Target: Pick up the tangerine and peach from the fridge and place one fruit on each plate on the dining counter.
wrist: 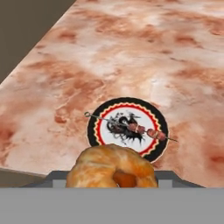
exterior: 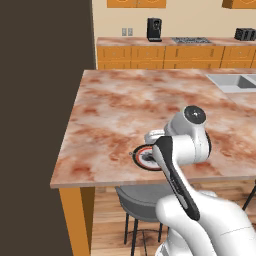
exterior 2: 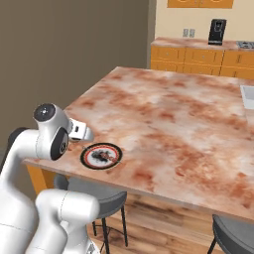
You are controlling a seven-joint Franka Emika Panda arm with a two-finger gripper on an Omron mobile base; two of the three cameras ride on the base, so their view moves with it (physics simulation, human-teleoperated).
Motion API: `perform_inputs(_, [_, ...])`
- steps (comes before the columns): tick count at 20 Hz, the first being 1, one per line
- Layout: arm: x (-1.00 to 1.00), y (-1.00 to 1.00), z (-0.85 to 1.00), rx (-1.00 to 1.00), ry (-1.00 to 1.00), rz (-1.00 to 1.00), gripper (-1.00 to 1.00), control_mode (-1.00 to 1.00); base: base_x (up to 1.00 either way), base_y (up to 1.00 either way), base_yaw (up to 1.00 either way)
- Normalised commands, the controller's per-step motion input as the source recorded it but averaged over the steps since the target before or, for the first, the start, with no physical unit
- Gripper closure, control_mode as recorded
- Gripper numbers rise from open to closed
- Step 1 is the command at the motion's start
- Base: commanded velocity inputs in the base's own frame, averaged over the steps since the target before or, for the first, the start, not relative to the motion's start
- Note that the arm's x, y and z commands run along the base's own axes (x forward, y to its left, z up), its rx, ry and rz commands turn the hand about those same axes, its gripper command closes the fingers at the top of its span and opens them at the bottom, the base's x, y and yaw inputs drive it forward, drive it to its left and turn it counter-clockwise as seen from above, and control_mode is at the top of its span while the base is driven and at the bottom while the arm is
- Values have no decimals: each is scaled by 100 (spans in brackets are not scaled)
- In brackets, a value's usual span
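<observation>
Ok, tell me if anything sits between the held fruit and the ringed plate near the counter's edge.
The shut gripper holds the round orange-yellow fruit short of the dark-and-red-rimmed plate. A thin skewer of reddish pieces lies across the plate; the marbled dining counter between them is bare.

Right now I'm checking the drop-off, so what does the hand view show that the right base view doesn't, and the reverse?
Hand view: an orange fruit close at the bottom edge, and a skewer lying clearly across the plate.
Right base view: the arm, a grey stool, the wall counter and a coffee machine.
Both: the plate near the edge of the dining counter.
</observation>
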Motion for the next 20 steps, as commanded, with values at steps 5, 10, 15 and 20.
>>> perform_inputs(5, [55,-5,-35,0,20,-4,100,-100,0,0,0])
perform_inputs(10, [35,0,-41,-1,37,0,100,-100,0,0,0])
perform_inputs(15, [31,3,-52,-3,9,0,100,-100,0,0,0])
perform_inputs(20, [37,11,-47,-1,-18,-1,100,-100,0,0,0])
